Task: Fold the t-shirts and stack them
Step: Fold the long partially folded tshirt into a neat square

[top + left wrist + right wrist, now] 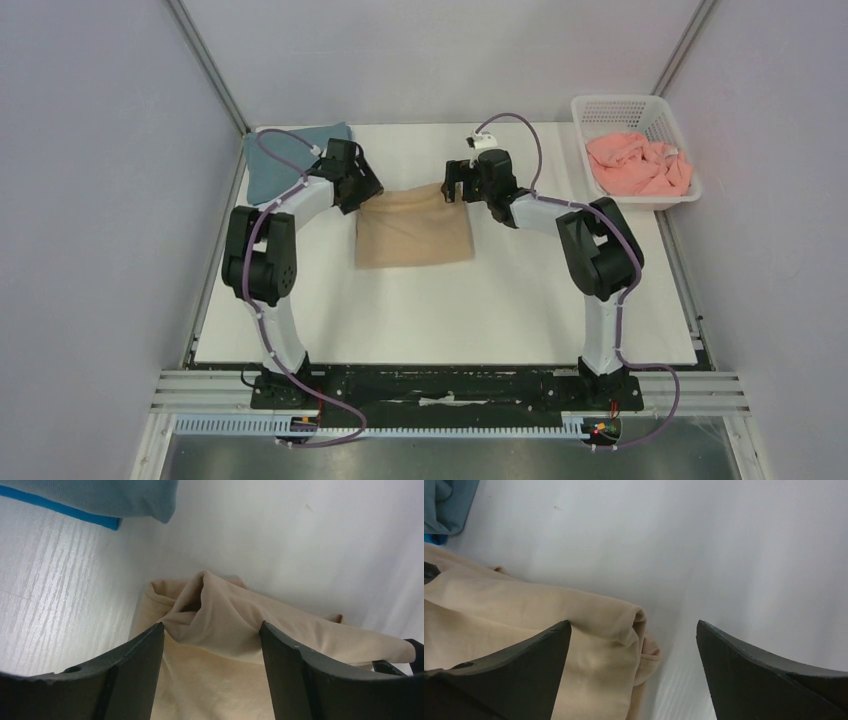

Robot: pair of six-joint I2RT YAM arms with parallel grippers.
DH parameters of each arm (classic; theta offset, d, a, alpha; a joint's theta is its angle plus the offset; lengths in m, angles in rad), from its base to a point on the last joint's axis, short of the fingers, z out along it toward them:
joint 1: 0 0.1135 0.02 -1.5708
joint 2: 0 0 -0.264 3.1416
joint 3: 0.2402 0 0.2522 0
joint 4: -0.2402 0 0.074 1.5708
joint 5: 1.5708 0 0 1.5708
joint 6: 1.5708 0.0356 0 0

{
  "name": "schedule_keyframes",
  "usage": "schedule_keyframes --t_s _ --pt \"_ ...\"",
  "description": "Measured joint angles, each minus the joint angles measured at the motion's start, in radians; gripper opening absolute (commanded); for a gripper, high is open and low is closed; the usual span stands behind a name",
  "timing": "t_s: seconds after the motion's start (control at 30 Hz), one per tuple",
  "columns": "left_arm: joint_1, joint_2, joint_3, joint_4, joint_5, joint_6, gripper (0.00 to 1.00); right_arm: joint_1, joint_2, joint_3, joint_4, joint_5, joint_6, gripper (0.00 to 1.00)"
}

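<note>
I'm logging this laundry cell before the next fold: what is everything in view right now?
tan t-shirt: one, tan, folded at mid-table between the two grippers
slate-blue t-shirt: one, dusty blue, far left corner of the table
bright blue t-shirt: one, bright blue, only an edge showing under the slate-blue t-shirt
salmon-pink t-shirt: one, pink, crumpled in the basket
basket: one, white slatted plastic, far right
table: one, white
left gripper: one, black, jaws open over the tan t-shirt's far left corner
right gripper: one, black, jaws open at its far right corner
</note>
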Motion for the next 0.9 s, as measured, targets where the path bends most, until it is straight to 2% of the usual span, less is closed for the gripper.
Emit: schedule_keyframes --t_s 0.23,0.43,0.6,0.77,0.9 --pt "-0.001 -0.066 0.0 -0.032 -0.007 0.008 0.8 -0.001 -0.12 -0.068 -0.036 0.002 0.002 0.98" --pt "-0.001 -0.274 -0.085 -0.048 -0.027 0.032 0.82 0.008 -0.346 -0.274 -0.05 0.0 0.047 0.98" --pt "-0.001 -0.388 -0.173 -0.025 0.021 0.053 0.82 0.065 -0.493 -0.443 -0.054 0.003 0.08 0.98" --pt "-0.001 -0.416 -0.287 -0.008 0.072 0.098 0.83 0.148 -0.597 -0.583 -0.05 0.0 0.106 0.98" --pt "-0.001 -0.39 -0.314 0.001 0.088 0.14 0.83 0.16 -0.649 -0.649 -0.043 0.002 0.119 0.98"
